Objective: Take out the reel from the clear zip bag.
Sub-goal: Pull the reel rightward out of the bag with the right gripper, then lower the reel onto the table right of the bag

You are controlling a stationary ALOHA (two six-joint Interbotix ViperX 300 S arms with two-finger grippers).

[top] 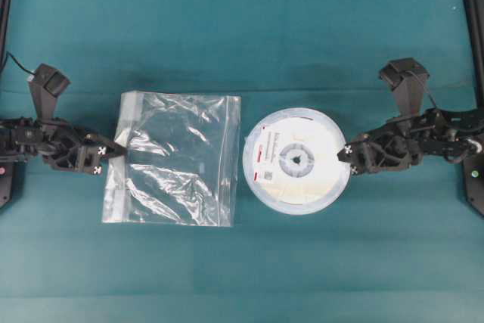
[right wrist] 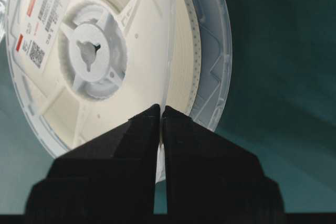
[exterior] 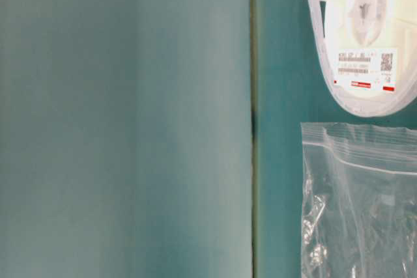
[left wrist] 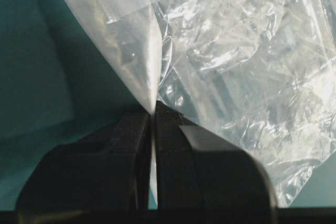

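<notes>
Since the flat round white plastic reel (top: 296, 160) already lies wholly clear of the crinkly clear zip bag (top: 175, 159), just to its right, I judge what remains is release. My right gripper (top: 349, 159) is pinched on the reel's right rim; my left gripper (top: 121, 150) is clamped on the bag's left edge, opposite.

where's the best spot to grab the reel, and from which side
Grip the thin outer rim of the reel, coming in level from its right edge, where the right gripper pinches it. The disc lies flat and wide, so only the flange fits between the fingers; the left edge lies close beside the clear zip bag.
</notes>
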